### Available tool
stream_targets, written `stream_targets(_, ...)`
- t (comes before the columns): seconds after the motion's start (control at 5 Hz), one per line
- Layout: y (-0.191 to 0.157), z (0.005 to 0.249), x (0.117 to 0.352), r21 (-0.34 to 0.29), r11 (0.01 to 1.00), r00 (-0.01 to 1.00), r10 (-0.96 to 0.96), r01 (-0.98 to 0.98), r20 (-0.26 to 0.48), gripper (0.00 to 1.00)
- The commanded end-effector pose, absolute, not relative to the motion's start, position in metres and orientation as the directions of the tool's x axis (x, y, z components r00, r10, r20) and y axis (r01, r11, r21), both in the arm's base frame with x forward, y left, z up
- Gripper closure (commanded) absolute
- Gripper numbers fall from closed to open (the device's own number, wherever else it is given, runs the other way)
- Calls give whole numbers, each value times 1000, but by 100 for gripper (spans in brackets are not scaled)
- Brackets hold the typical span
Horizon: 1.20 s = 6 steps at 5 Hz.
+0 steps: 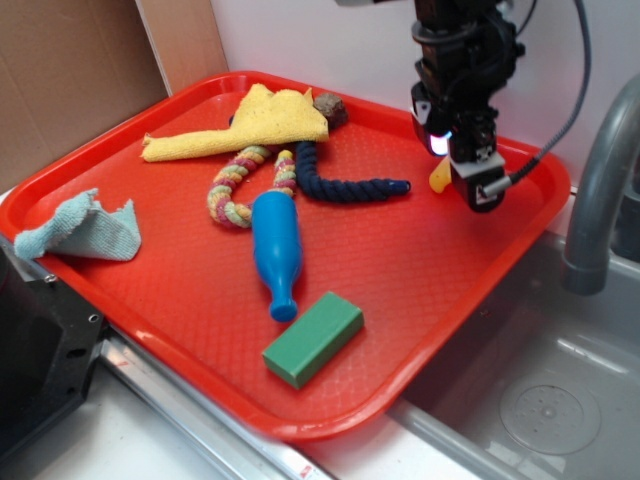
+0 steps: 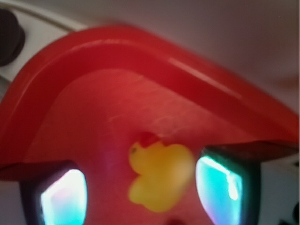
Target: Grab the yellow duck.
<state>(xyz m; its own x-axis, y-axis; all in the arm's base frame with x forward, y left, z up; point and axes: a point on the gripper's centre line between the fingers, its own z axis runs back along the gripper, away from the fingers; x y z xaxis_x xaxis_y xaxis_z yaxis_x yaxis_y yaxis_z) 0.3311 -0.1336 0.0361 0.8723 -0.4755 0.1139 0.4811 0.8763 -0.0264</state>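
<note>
The yellow duck is small and glossy, with an orange beak pointing toward the tray's far corner. It lies on the red tray between my two lit fingers, nearer the right one, with a gap on each side. In the exterior view only a sliver of the yellow duck shows beside my gripper, which hangs low over the tray's back right corner. The jaws stand open and nothing is held.
On the tray lie a blue bottle, a green block, a yellow cloth, a dark blue rope, a multicoloured rope and a light blue cloth. A grey faucet and sink stand at the right.
</note>
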Motion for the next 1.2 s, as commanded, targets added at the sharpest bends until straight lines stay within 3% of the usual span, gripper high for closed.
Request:
stream_targets(0.0, -140, 44, 338, -49, 888, 886, -449, 457, 116, 100)
stream_targets(0.2, -143, 44, 330, -37, 897, 897, -436, 440, 76, 100)
stream_targets(0.4, -150, 94, 303, 13, 912, 903, -409, 411, 128, 100)
stream_targets(0.6, -156, 143, 263, 47, 948, 940, -318, 315, 126, 100)
stream_targets(0.8, -144, 196, 222, 10, 997, 995, -77, 76, 69, 100)
stream_targets(1.0, -114, 247, 179, 28, 985, 985, 171, -171, 23, 100)
